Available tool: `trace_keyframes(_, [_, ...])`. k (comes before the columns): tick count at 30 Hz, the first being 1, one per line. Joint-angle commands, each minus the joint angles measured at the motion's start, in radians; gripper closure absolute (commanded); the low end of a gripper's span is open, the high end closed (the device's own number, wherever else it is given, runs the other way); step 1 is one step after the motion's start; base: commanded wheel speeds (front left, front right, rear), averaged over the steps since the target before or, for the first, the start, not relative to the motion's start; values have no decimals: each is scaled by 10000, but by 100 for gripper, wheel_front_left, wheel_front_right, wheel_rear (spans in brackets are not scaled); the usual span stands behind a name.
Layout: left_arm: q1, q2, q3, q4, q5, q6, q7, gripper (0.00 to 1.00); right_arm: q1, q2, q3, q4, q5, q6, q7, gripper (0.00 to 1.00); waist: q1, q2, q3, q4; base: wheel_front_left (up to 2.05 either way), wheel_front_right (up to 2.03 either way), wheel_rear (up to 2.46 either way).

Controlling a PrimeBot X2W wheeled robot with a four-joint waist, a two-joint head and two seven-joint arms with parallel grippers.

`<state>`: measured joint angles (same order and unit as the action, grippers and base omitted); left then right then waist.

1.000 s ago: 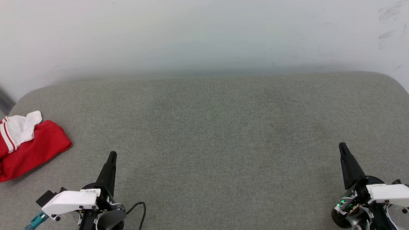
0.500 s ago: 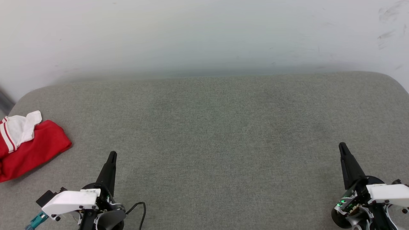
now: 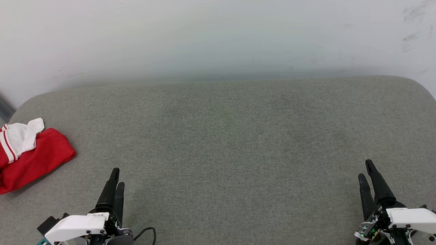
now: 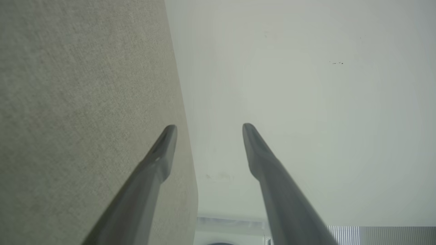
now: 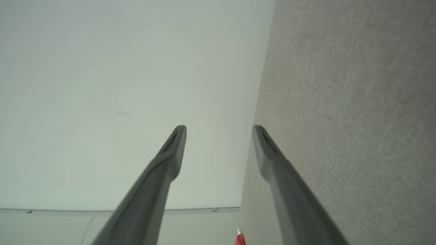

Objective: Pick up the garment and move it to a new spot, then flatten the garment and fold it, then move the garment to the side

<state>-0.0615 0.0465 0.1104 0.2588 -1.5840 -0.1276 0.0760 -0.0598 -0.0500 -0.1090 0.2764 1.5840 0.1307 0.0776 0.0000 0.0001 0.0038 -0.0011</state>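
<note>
The left gripper [image 3: 118, 177] and right gripper [image 3: 364, 169] have just been parted from shut, nothing held, so a pick-up is judged readied, while the crumpled red white-sleeved jersey T-shirt [image 3: 32, 160] is left untouched at the grey fabric cushion [image 3: 224, 136]'s left edge.

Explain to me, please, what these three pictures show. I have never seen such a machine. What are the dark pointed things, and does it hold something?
This is a wheeled robot with two arms. The wide picture comes from a camera on its head, looking down at a grey padded surface in front of a white wall. The dark pointed things are its fingers: two on each arm, which together form jaws. The other two pictures come from cameras on the wrists, each looking along that arm's own fingers. The left jaws and the right jaws both stand open and hold nothing. A red and white shirt lies crumpled at the surface's left edge, untouched.
</note>
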Motion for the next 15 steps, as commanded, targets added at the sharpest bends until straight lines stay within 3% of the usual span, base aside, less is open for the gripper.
trace_keyframes(1, [-45, 23, 140, -227, 319, 1, -142, 0, -80, -13, -25, -244, -387, 0, -151, 0, 0, -1, 1, -3, 0, 0, 0])
trace_keyframes(15, [109, 28, 169, -1314, 3131, 758, -765, 0, 72, -13, -36, -1166, -3446, 0, -775, 0, 0, -1, 28, -11, 0, 0, 0])
